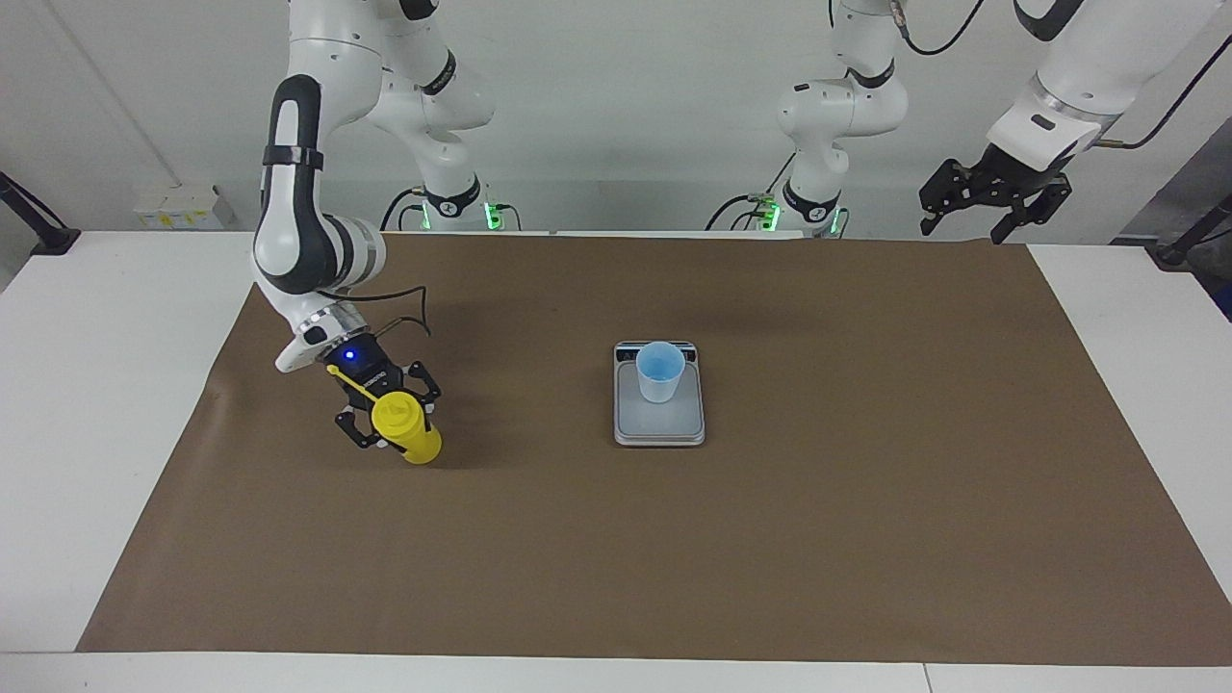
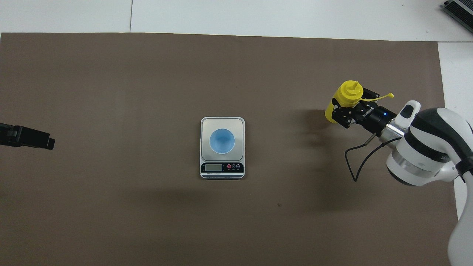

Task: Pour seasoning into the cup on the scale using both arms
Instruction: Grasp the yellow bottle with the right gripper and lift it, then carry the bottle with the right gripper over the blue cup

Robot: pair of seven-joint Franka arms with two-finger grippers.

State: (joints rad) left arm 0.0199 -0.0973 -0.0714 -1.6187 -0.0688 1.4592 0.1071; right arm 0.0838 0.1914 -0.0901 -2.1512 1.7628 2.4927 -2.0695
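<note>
My right gripper [image 1: 393,429] is shut on the seasoning [image 1: 412,433], a yellow squeeze bottle, at the right arm's end of the brown mat. The bottle [image 2: 345,99] leans a little, its cap strap sticking out over the gripper [image 2: 350,106], and its base looks just off the mat. A pale-blue cup [image 1: 660,371] stands upright on the silver scale [image 1: 660,428] mid-table; from above the cup [image 2: 222,140] sits on the plate of the scale [image 2: 240,123], farther from the robots than the display. My left gripper [image 1: 991,200] waits open in the air over the left arm's end of the mat's edge, its tip [image 2: 27,137] showing from above.
A brown mat [image 1: 866,539] covers most of the white table [image 1: 96,385]. Wide bare mat separates the bottle from the scale. A black cable [image 2: 356,162] loops from the right wrist.
</note>
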